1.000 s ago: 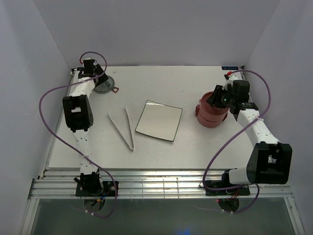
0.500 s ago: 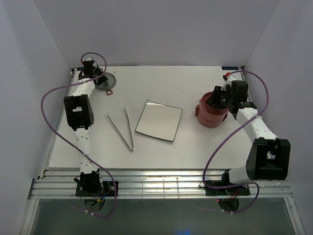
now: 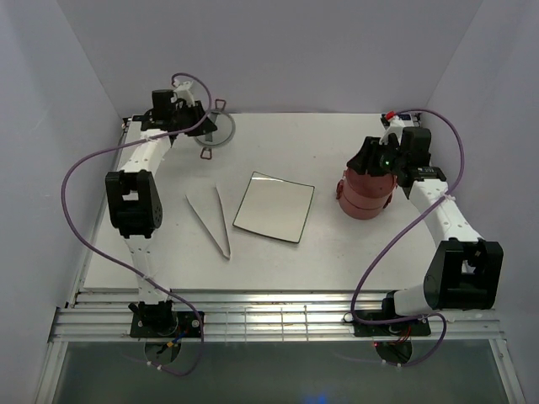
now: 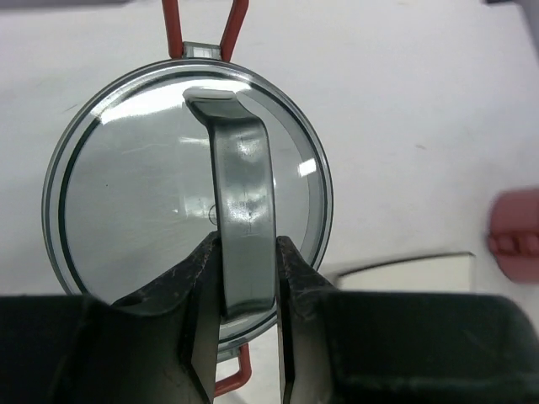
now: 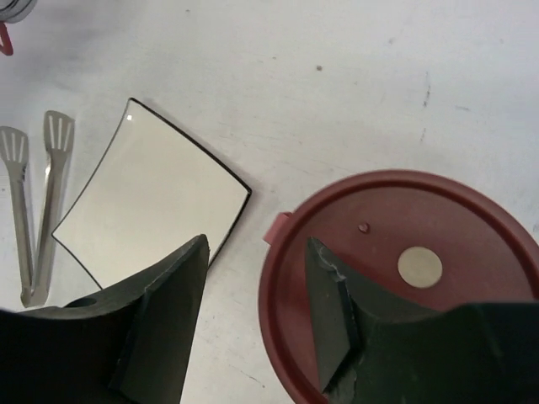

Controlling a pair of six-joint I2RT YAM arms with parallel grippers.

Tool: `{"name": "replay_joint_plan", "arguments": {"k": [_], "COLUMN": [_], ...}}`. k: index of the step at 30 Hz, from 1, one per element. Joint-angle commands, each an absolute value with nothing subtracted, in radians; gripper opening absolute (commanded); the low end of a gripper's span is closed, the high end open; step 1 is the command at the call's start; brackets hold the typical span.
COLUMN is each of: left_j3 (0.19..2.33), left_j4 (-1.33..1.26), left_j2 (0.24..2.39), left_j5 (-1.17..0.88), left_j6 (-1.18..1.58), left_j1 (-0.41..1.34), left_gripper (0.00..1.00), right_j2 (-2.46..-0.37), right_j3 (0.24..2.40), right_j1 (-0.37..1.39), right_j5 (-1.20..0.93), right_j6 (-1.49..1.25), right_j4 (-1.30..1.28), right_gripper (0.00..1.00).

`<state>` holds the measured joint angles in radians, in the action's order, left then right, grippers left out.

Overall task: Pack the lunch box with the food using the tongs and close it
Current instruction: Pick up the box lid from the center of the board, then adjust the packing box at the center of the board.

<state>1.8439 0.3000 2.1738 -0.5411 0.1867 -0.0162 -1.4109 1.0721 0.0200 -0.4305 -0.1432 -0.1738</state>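
The lunch box (image 3: 365,195) stands at the right as two stacked dusty-red bowls under a flat red lid (image 5: 404,278). My right gripper (image 3: 372,160) hangs open just above it, one finger (image 5: 333,311) over the lid and the other past the rim. At the back left my left gripper (image 3: 195,124) is shut on the strap handle (image 4: 242,210) of the round grey-green top lid (image 3: 216,135), held off the table; red clips (image 4: 205,25) hang from its rim. The silvery tongs (image 3: 210,220) lie left of centre. The food is out of view.
A square white plate (image 3: 274,206) with a dark edge lies mid-table between the tongs and the lunch box, also seen in the right wrist view (image 5: 152,202). White walls close in the table at the back and both sides.
My left gripper shut on the top lid's handle, lifted it and carried it to the right. My right gripper opened wider above the lunch box.
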Motion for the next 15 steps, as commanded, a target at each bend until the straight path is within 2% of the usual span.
{"name": "replay_joint_plan", "arguments": {"k": [1, 9, 12, 15], "left_j3": [1.85, 1.908, 1.94, 1.977], "left_j4": [0.307, 0.287, 0.264, 0.265], "left_j2": [1.962, 1.92, 1.94, 1.979], "left_j5": [-0.764, -0.887, -0.937, -0.937], "left_j6": [0.019, -0.046, -0.04, -0.071], "left_j1": [0.193, 0.463, 0.543, 0.604], "left_gripper": [0.0, 0.0, 0.0, 0.0], "right_j2": [-1.388, -1.129, -1.121, -1.157], "right_j3": [1.155, 0.973, 0.95, 0.962], "right_j1": [0.038, 0.035, -0.003, -0.112], "right_j5": [-0.528, -0.085, -0.019, -0.054], "right_j6": [-0.081, -0.212, -0.228, -0.25], "right_j4": [-0.182, -0.17, -0.192, -0.248], "right_gripper": [0.56, 0.63, 0.66, 0.66]}}
